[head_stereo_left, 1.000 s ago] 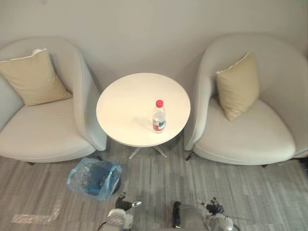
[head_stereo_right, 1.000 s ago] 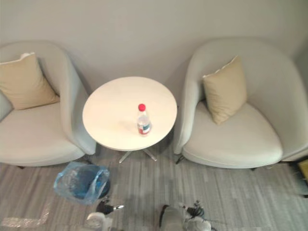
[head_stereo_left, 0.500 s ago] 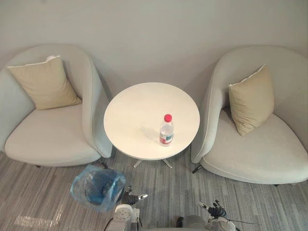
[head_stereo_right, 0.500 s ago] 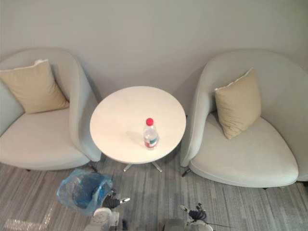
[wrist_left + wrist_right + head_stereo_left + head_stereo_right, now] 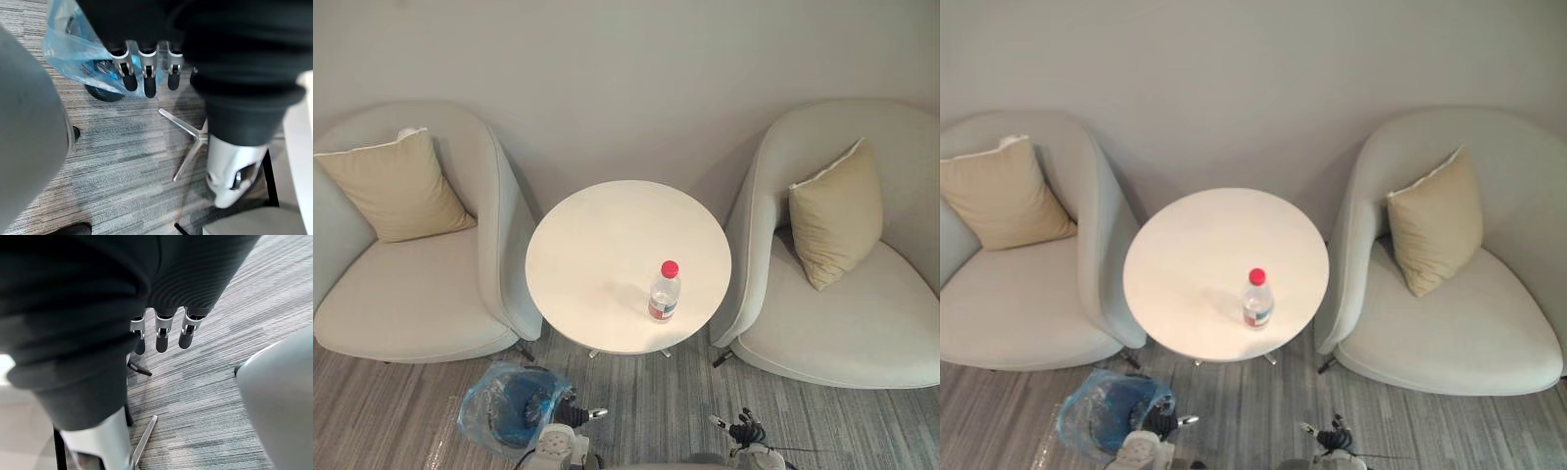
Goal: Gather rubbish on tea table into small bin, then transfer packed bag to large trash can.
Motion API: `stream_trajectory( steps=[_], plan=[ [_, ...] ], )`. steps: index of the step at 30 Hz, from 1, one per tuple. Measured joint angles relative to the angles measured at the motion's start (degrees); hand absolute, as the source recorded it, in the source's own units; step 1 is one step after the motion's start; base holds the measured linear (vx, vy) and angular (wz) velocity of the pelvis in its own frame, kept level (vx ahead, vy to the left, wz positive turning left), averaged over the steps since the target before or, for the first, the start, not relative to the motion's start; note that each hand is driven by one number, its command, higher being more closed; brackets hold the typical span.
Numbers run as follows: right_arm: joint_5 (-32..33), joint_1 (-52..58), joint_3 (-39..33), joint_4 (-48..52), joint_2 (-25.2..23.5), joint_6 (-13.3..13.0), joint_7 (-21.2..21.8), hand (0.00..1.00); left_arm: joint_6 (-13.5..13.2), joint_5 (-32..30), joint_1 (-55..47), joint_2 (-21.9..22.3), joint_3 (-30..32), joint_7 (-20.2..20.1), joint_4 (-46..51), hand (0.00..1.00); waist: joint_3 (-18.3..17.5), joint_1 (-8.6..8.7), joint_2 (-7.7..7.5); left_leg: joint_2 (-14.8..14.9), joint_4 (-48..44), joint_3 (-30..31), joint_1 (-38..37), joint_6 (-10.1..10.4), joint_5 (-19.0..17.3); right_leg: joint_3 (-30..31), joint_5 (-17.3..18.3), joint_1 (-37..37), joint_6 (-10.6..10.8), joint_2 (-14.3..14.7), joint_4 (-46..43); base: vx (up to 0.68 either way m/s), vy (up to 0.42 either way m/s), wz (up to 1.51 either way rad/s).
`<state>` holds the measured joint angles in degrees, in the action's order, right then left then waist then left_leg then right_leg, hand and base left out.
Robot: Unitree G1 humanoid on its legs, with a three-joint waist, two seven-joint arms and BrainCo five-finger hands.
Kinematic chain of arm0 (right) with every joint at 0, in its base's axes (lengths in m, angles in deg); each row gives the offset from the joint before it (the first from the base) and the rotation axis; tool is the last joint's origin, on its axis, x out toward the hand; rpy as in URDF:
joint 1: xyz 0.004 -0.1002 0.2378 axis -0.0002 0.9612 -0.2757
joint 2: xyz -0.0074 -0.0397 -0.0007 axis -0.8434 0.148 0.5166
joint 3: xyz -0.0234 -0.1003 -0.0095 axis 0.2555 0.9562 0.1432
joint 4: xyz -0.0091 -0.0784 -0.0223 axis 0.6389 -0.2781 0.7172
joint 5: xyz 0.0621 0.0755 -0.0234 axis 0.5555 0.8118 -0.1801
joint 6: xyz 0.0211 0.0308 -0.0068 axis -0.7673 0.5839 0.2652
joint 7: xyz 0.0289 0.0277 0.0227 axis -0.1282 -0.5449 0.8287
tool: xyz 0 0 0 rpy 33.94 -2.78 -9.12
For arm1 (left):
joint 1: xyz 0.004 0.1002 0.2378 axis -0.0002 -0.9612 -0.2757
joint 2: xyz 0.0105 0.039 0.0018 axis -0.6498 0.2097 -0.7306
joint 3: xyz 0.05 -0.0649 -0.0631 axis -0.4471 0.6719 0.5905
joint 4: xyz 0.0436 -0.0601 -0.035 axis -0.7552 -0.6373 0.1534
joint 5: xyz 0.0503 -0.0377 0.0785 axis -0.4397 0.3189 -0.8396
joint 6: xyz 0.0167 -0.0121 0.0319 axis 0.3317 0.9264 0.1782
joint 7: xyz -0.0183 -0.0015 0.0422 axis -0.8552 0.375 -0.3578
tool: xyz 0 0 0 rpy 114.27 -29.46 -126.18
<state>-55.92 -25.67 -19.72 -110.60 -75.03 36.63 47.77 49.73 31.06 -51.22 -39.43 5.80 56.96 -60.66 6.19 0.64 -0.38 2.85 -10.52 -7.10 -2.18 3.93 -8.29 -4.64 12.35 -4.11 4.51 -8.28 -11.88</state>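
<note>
Our left hand (image 5: 145,77) and right hand (image 5: 162,334) hang relaxed, empty, the bottle (image 5: 664,292) upright on the surface (image 5: 592,245) beyond them.

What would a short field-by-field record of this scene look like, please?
Rubbish: one clear bottle with a red cap, upright on the tea table, towards its near right edge
Bin: small bin lined with a blue bag, on the floor beside the table's base
Hands: left hand and right hand both open, holding nothing, above the floor
Seating: left armchair with left cushion; right armchair with right cushion
</note>
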Motion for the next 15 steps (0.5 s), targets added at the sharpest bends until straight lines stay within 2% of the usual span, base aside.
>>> stream_trajectory(
  steps=[3, 5, 8, 11, 15],
  plan=[
    [-4.35, 2.05, 1.13, 14.03, 2.04, -1.29, -1.21, 0.00, 0.00, -0.02, -0.52, -0.30, 0.02, 0.04, 0.06, 0.00, -0.15, 0.17, -0.10, 0.12, 2.33, 0.11, 0.00, -0.42, 2.51, 0.31, -2.86, 0.04, -0.47, 0.47, 2.63, 0.02, -0.012, -0.08],
    [-6.24, 2.62, 0.98, 19.58, 3.28, -2.23, -1.38, 0.00, -0.03, -0.25, -0.95, -0.34, -0.04, 0.04, 0.26, 0.00, -0.18, 0.29, -0.18, 0.05, 2.38, 0.54, -0.07, -0.59, 2.79, 0.28, -3.88, -0.80, -0.38, 0.48, 4.04, 0.00, 0.011, 0.02],
    [-10.01, 3.22, 0.93, 23.33, 4.28, -3.61, -2.18, 0.00, -0.31, -0.64, -1.67, -1.20, -0.65, 0.00, 1.24, 0.00, -0.56, 0.29, -0.88, -0.34, 2.37, 1.84, 0.01, -0.57, 2.87, 0.10, -4.37, -1.67, -0.33, 0.27, 5.96, -0.02, 0.021, 0.09],
    [-12.75, 2.75, 1.06, 24.55, 4.23, -3.75, -2.29, 0.00, -0.47, -1.07, -1.73, -2.11, -1.57, 0.00, 1.26, 0.00, -0.59, 0.28, -0.95, -0.45, 2.40, 2.65, 0.35, -0.57, 2.87, 0.03, -4.55, -1.61, -0.28, 0.28, 6.45, -0.05, 0.011, 0.05],
    [-13.36, 2.71, 1.06, 27.11, 4.47, -3.81, -2.31, 0.00, -0.54, -1.64, -1.84, -2.42, -1.65, -0.07, 1.29, 0.00, -0.64, 0.31, -0.79, -0.48, 2.72, 3.17, 1.39, -0.22, 3.11, 0.02, -4.99, -0.92, 0.15, 0.36, 7.32, -0.10, 0.005, 0.02]
  ],
)
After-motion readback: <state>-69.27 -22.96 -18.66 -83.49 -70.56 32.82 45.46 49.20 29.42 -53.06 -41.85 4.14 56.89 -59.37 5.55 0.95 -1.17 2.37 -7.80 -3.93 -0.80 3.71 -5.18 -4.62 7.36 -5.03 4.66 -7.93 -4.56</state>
